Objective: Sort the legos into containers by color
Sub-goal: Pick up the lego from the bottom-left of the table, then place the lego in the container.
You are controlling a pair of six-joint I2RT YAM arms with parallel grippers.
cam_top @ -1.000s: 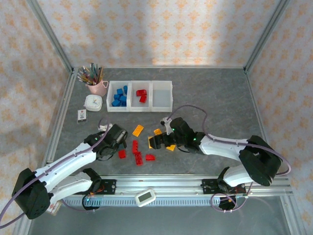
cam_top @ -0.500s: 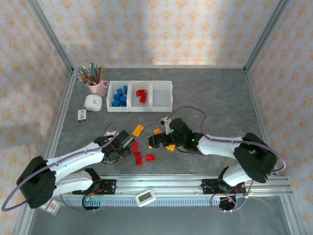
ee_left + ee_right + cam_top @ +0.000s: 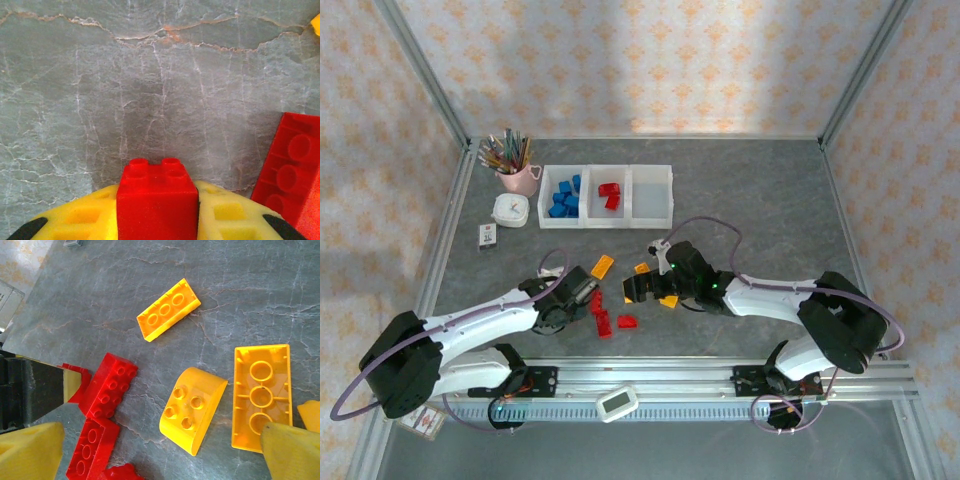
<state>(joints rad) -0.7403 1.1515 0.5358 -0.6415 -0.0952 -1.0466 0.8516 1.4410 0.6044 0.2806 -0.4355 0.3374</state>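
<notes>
The desk (image 3: 160, 75) is showing a matt, grey, stone-veined surface, finely cracked in look. The red lego (image 3: 157, 200) and the yellow legos (image 3: 192, 410) are gleaming as smooth, glossy moulded plastic, while the containers (image 3: 652, 200) are appearing as translucent white plastic.

small red brick (image 3: 157, 200) cut off below, red oblong brick (image 3: 292, 170) cut off right
</notes>
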